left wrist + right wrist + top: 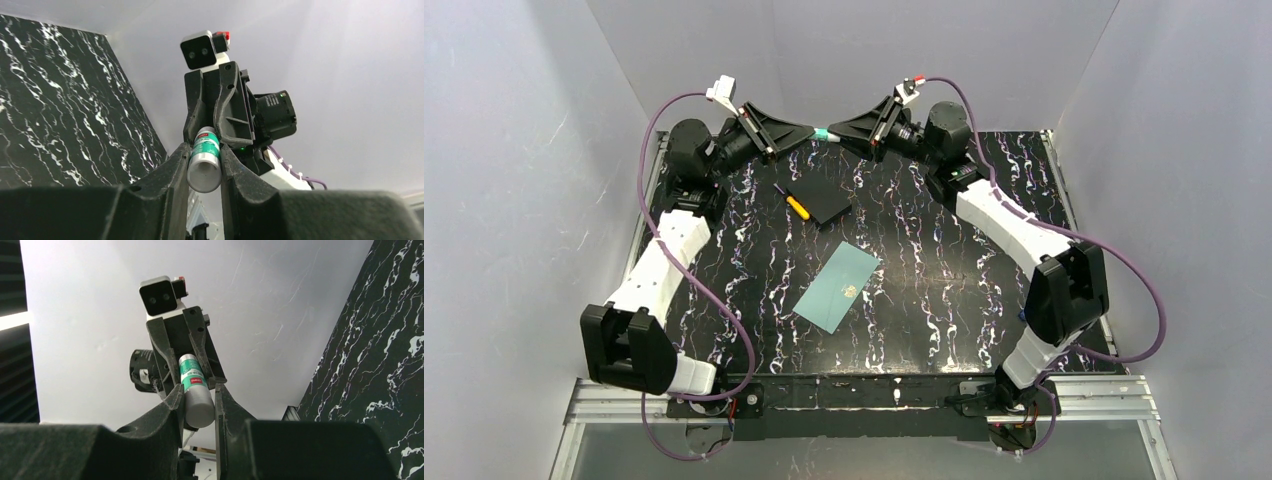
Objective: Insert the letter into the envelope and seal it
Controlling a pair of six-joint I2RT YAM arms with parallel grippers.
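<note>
arms: left arm and right arm both reach from the near edge past the envelope to the far side of the table
envelope: pale teal envelope lies flat on the table, mid-table, skewed to the edges; gold seal mark faces up; no gripper touches it; can't tell the flap state
letter: can't tell where it is from these views
pad: flat black pad on the table beyond the envelope, slightly to its left
tool: small yellow-and-orange-handled tool rests at the pad's left edge; too small to identify
left gripper: left gripper is raised off the table, far beyond the envelope; jaws pinch one end of the glue stick
right gripper: right gripper faces the left one tip to tip at the same height; jaws pinch the other end of the same stick
glue stick: white tube with a green label; held level in the air between the two grippers, above the far edge, well apart from the envelope
</note>
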